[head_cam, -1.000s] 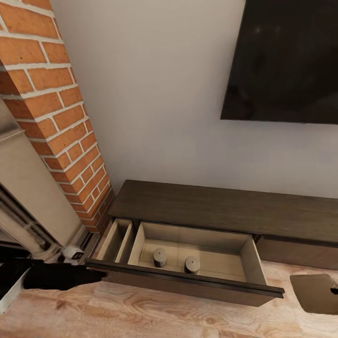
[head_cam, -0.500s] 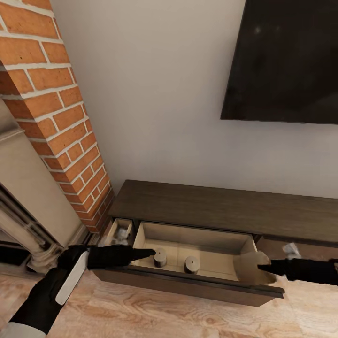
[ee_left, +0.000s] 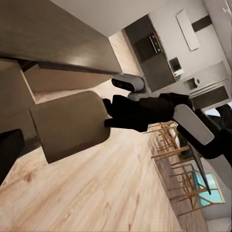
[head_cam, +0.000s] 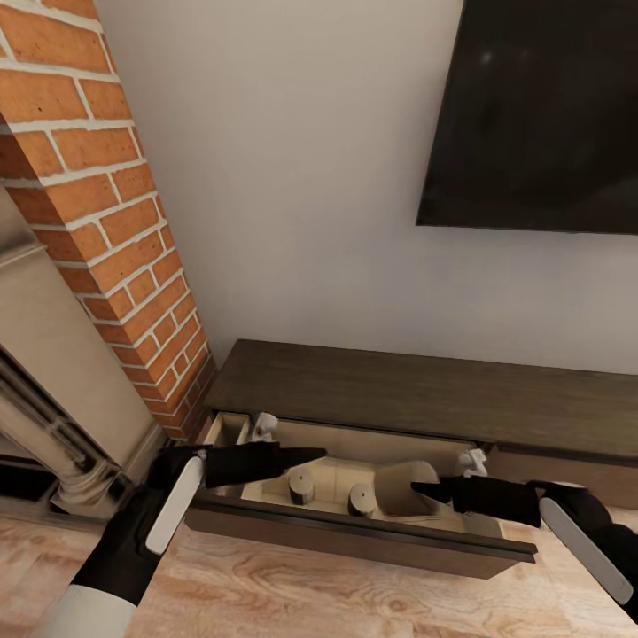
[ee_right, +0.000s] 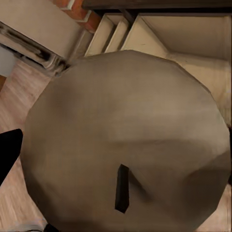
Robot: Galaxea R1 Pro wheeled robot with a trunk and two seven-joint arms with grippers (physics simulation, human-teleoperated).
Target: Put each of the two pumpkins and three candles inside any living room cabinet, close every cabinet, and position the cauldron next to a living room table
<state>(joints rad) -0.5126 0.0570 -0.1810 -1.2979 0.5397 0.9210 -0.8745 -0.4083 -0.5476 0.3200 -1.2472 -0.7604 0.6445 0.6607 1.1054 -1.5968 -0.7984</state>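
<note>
Left hand (head_cam: 306, 455) reaches over open cabinet (head_cam: 425, 390) drawer, spread or pressed together — cannot tell. Two candles (head_cam: 301, 485) stand upright on the drawer floor. Right hand (head_cam: 424, 489) pinches third candle (head_cam: 406, 487), tilted sideways over the drawer.

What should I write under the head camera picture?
Right gripper carries a third candle over the open cabinet drawer, joining two candles inside.
</note>
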